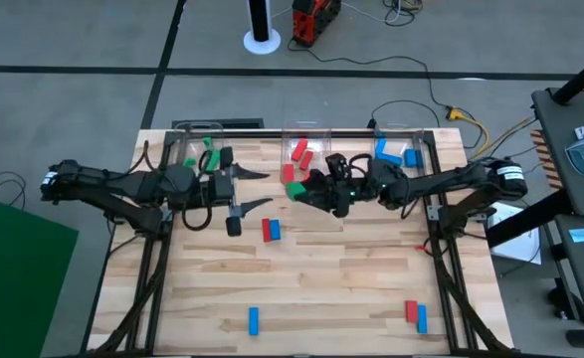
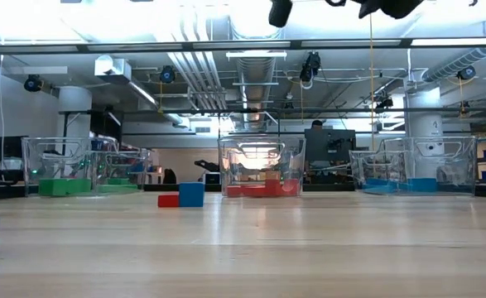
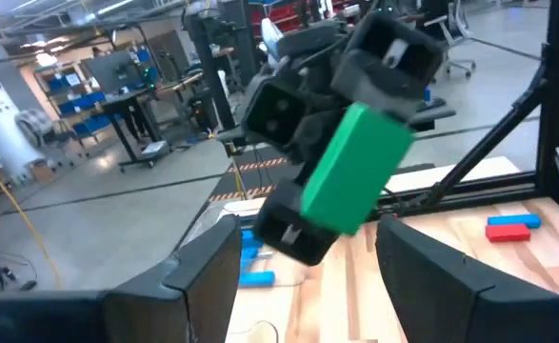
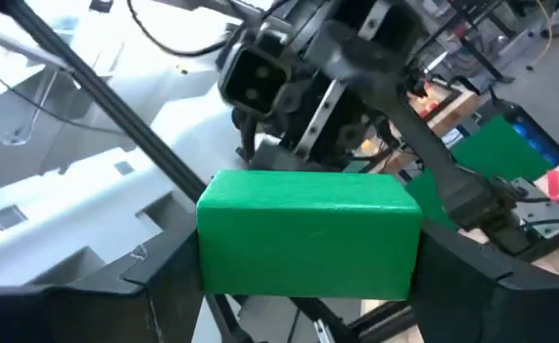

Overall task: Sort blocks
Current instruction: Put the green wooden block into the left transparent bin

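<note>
A green block (image 4: 309,232), rigid, light and smooth-faced by the look of it, is held clamped by its short flat ends in the right tool (image 1: 323,192) above the desk's (image 1: 321,278) far middle, while the left tool (image 1: 240,195) is spread empty.

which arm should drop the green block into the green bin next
Probably left: the right gripper holds the green block mid-table, but the open left gripper faces it and sits nearer the green bin, so a handover looks likely.
</note>
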Robot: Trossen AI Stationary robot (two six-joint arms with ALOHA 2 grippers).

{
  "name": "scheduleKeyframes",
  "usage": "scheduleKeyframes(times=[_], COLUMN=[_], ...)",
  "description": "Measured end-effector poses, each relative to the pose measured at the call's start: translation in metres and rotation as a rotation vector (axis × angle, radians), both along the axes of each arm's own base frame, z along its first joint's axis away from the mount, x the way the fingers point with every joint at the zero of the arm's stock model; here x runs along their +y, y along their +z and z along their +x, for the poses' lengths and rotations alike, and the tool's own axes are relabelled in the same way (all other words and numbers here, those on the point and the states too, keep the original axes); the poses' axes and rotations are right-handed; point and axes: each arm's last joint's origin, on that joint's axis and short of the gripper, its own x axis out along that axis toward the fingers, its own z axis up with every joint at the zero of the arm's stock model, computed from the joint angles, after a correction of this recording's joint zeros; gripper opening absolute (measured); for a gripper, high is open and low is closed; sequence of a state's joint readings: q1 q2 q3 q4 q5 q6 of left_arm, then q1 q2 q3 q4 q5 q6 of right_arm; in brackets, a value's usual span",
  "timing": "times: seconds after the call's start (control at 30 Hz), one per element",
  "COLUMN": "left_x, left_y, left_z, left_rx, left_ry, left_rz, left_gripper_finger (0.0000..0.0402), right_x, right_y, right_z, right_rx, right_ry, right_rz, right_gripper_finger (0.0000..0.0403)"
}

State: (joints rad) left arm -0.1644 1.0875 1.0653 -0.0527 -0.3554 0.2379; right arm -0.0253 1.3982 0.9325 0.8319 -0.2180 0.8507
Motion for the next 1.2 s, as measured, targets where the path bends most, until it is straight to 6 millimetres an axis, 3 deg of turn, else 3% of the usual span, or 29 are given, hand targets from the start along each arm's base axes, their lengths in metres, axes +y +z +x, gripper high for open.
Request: scheduleKeyframes(times=[0.47, 1.0, 1.2], left_x=[-0.004, -0.012, -0.012], left_y=[-0.003, 0.005, 0.011], left_z=[0.004, 0.024, 0.027], left_rx=[0.026, 0.102, 0.121], left_ry=[0.020, 0.010, 0.015], left_rz=[0.099, 0.235, 0.257], left_gripper_finger=[0.0219, 0.0218, 0.0175], right_x=[-0.014, -0.018, -0.018], right_y=[0.007, 0.009, 0.008], right_z=[0.032, 0.048, 0.048], right_rx=[-0.022, -0.022, -0.019], right_ry=[0.008, 0.076, 0.080], right_rz=[0.002, 0.007, 0.008], right_gripper_finger=[0.0278, 0.0278, 0.0278])
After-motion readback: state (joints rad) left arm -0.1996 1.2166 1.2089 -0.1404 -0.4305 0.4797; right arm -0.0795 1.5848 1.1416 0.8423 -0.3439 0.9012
